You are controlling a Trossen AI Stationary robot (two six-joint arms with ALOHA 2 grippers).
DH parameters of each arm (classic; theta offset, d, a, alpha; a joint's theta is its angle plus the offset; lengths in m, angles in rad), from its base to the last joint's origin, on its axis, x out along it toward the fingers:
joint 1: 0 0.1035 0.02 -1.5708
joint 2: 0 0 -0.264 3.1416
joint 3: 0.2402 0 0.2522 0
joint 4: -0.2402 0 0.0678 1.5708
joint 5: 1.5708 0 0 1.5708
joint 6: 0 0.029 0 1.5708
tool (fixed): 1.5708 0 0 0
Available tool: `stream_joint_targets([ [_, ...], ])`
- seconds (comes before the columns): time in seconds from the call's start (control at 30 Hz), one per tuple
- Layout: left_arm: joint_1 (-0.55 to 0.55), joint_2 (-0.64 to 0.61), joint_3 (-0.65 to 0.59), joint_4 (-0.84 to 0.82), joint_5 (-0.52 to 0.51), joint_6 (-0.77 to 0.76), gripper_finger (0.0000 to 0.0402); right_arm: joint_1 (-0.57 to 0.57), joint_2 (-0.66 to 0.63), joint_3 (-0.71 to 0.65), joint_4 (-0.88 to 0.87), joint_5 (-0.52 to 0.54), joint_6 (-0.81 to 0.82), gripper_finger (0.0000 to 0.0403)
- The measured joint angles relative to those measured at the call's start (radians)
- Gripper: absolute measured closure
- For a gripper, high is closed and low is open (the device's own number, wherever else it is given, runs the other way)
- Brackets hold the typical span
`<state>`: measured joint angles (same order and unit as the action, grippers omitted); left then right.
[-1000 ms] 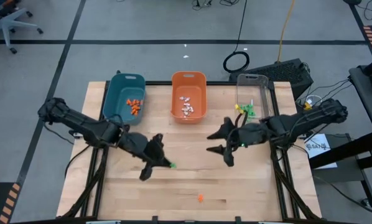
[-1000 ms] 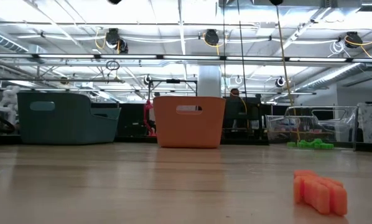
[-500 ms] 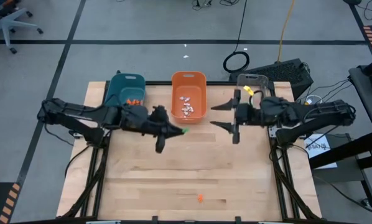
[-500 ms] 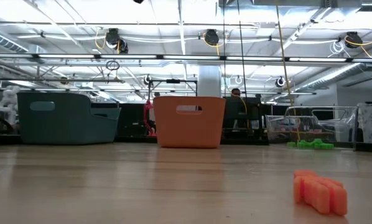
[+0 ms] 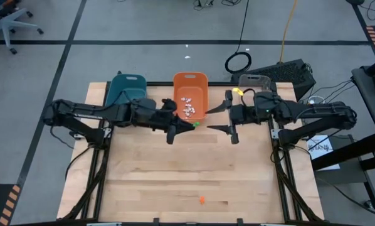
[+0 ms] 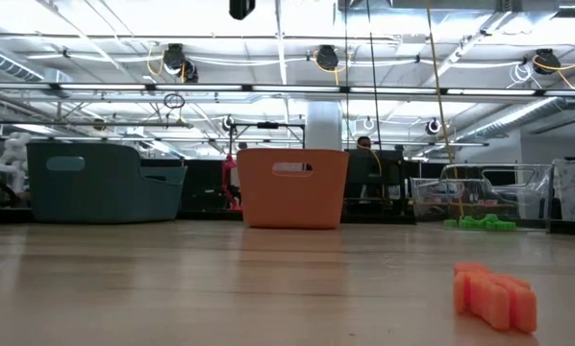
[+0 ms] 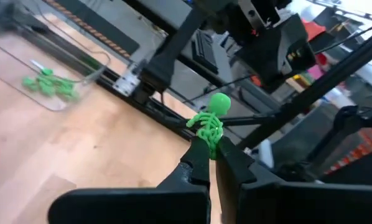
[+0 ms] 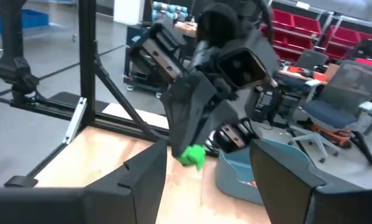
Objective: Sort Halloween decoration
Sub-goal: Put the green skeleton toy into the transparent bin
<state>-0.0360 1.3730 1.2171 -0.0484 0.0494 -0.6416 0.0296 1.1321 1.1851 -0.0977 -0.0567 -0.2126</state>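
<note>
My left gripper point(image 5: 189, 125) is shut on a small green skeleton trinket point(image 7: 209, 122), above the table by the orange bin's point(image 5: 190, 94) near right corner. My right gripper point(image 5: 216, 120) is open and empty, facing the left gripper from the right; in its wrist view the trinket point(image 8: 191, 154) shows between its fingers, farther off. One orange trinket point(image 5: 202, 199) lies on the table near the front edge and also shows in the low view point(image 6: 494, 293). The teal bin point(image 5: 128, 94) holds orange trinkets, the orange bin holds white ones, and the clear bin point(image 7: 49, 84) holds green ones. My left gripper pinches the skeleton's lower part point(image 7: 209, 142) between its two fingertips point(image 7: 197, 160). The fingers point roughly level toward the table's right. The skeleton's head and chest stick out past the fingertips. It is lifted clear of the table.
The three bins stand in a row along the far edge. The clear bin point(image 5: 254, 88) lies under my right arm. Bare wooden table point(image 5: 175, 176) stretches from the grippers to the front edge.
My left gripper has carried the green trinket from the table's middle up and toward the far edge and the right, to the orange bin's near right corner. My right gripper has gone toward the far edge and then a little left, staying open.
</note>
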Motion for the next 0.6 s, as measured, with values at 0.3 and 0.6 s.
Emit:
stream_joint_targets([
  [0.3,0.024,0.011,0.0,0.027,0.143,-0.035,0.04,-0.009,0.07,0.0,0.069,-0.079,0.025,0.0205],
  [0.6,0.059,0.011,0.0,0.037,0.245,-0.113,0.04,-0.008,0.139,0.0,0.08,-0.105,0.043,0.0242],
])
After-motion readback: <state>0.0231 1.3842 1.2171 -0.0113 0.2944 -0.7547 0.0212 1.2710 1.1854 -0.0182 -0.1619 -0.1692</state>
